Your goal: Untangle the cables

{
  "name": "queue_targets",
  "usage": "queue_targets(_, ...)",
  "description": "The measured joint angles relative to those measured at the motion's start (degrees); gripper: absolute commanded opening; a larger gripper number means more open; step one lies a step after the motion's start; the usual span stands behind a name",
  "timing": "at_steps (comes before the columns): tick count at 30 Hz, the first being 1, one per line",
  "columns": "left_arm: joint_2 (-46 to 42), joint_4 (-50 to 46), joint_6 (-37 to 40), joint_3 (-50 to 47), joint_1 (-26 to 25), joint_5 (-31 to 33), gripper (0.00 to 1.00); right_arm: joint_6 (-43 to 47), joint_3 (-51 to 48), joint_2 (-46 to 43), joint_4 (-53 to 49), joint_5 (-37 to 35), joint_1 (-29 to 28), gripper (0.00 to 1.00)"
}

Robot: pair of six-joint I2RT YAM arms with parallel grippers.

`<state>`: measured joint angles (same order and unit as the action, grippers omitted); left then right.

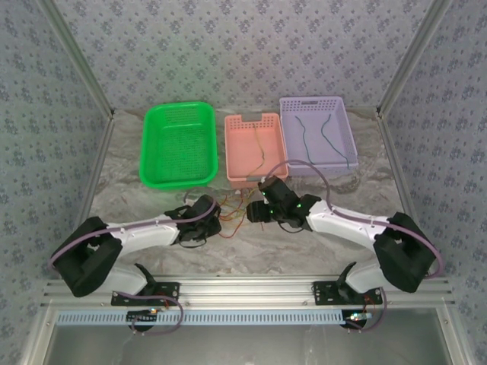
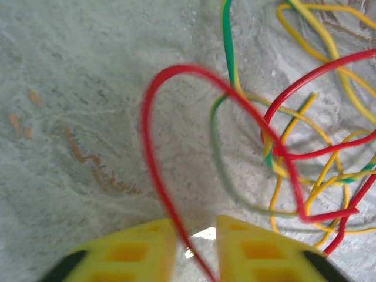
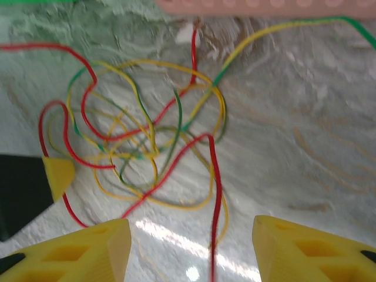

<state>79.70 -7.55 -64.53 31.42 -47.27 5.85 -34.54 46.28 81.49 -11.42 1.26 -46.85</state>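
Note:
The cables (image 1: pixel 232 220) lie as a loose tangle of red, yellow and green loops on the table between my two grippers. My left gripper (image 1: pixel 215 223) sits at the tangle's left edge. In its wrist view the yellow jaws (image 2: pixel 197 226) have drawn close on a red cable (image 2: pixel 150 153) that rises between them in a tall loop, with only a slim gap left. One of its fingertips (image 3: pixel 57 175) shows beside the knot (image 3: pixel 147 141). My right gripper (image 1: pixel 256 213) stands open (image 3: pixel 191 229) over the tangle's near right side, a red strand (image 3: pixel 217 205) running loose between its fingers.
Three baskets line the back: green (image 1: pixel 144 148), pink (image 1: pixel 229 152) holding one thin cable (image 1: pixel 259 152), and purple (image 1: pixel 283 137) holding two dark cables (image 1: pixel 327 137). A yellow-green cable (image 3: pixel 282 26) trails toward the pink basket's wall (image 3: pixel 264 6). Frame posts flank the table.

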Motion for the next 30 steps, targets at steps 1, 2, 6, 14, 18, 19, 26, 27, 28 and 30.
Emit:
queue_targets(1, 0.44, 0.94, 0.13, 0.00, -0.07, 0.11, 0.00, -0.26, 0.85, 1.42, 0.90, 0.46, 0.44, 0.59)
queue_targets(2, 0.37, 1.90, 0.22, 0.02, -0.13, 0.00, 0.00, -0.66, 1.77, 3.08, 1.62, 1.01, 0.90, 0.59)
queue_targets(6, 0.79, 5.01, 0.02, -0.28, -0.52, -0.11, 0.00, -1.75, 5.01, 9.42, 3.91, 2.54, 1.88, 0.52)
queue_targets(14, -10.16, 2.64, 0.63, -1.90, -0.55, 0.22, 0.00, -5.22, 6.84, 13.25, 6.25, 1.79, 1.88, 0.01)
queue_targets(18, -19.30, -1.25, 1.90, -1.84, -0.50, 1.57, 0.00, -5.77, 3.15, 7.91, 6.03, -1.44, 2.54, 0.00)
queue_targets(19, -21.70, -2.62, 2.38, -1.68, -0.39, 1.95, 0.00, -5.75, 2.21, 5.79, 5.57, -2.38, 3.04, 0.00)
queue_targets(26, -31.61, -9.97, 6.45, 3.17, 2.99, 2.05, 0.00, -3.06, 1.20, -3.04, 2.25, -3.48, 9.25, 0.40)
queue_targets(27, -32.02, -10.36, 7.13, 3.96, 3.37, 1.86, 0.00, -2.36, 1.22, -3.45, 1.64, -3.48, 9.57, 0.44)
queue_targets(28, -32.35, -10.75, 8.02, 4.94, 3.69, 1.57, 0.00, -1.25, 1.22, -4.15, 0.50, -3.48, 9.62, 0.48)
queue_targets(30, -32.35, -11.39, 9.62, 6.49, 4.17, 1.03, 0.00, 0.11, 1.22, -6.49, -1.92, -3.67, 9.14, 0.52)
